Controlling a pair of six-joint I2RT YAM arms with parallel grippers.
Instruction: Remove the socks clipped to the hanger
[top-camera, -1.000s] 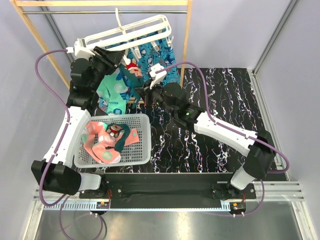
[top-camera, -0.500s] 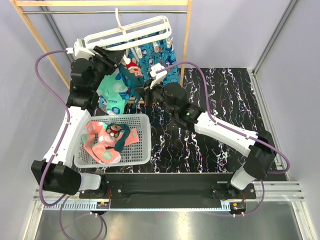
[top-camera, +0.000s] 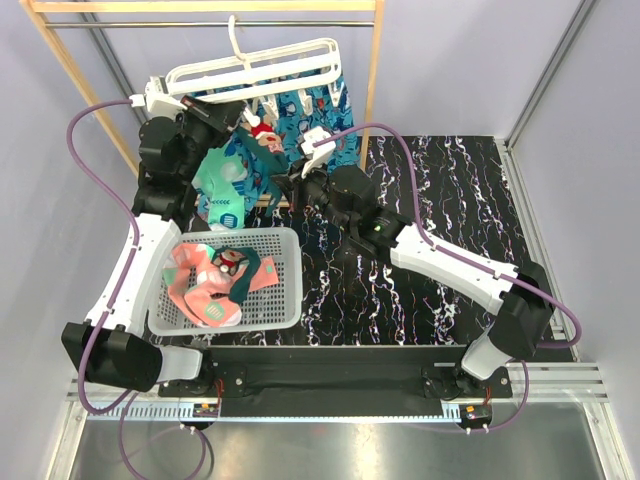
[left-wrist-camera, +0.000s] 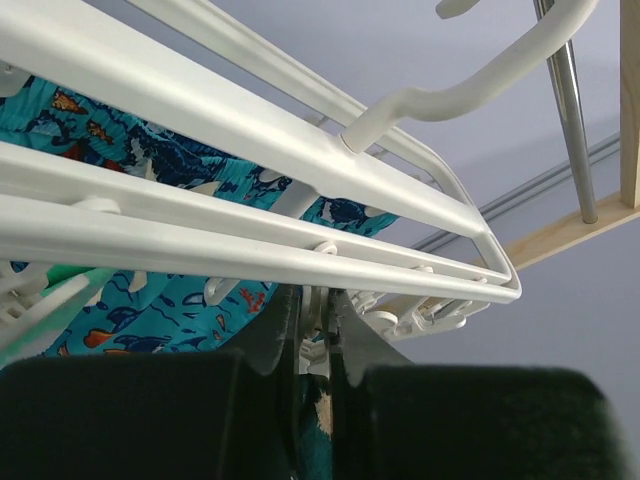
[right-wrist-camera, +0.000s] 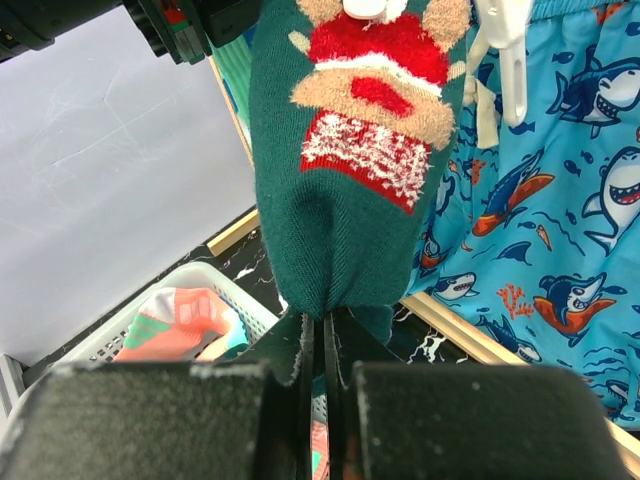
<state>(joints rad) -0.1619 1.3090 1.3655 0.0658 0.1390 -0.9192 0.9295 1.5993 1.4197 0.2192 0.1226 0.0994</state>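
Observation:
The white slatted hanger (top-camera: 255, 68) hangs from the rail at the back. A dark teal sock with a red-white Santa figure (right-wrist-camera: 345, 200) hangs from one of its white clips (left-wrist-camera: 318, 322). My left gripper (left-wrist-camera: 318, 340) is shut on that clip, just under the hanger's slats (left-wrist-camera: 250, 250). My right gripper (right-wrist-camera: 321, 345) is shut on the lower end of the same sock, below the figure. In the top view a mint green sock with white dots (top-camera: 225, 185) hangs beside the left gripper (top-camera: 238, 120), and the right gripper (top-camera: 287, 172) sits lower, to its right.
A large blue shark-print cloth (right-wrist-camera: 560, 220) hangs behind the sock. The wooden rack frame (top-camera: 375, 80) stands around the hanger. A white mesh basket (top-camera: 297, 270) at the front left holds pink and teal socks (top-camera: 200, 285).
My left gripper has closed on the clip above the teal sock and risen slightly. The right gripper keeps its hold on the sock's lower end.

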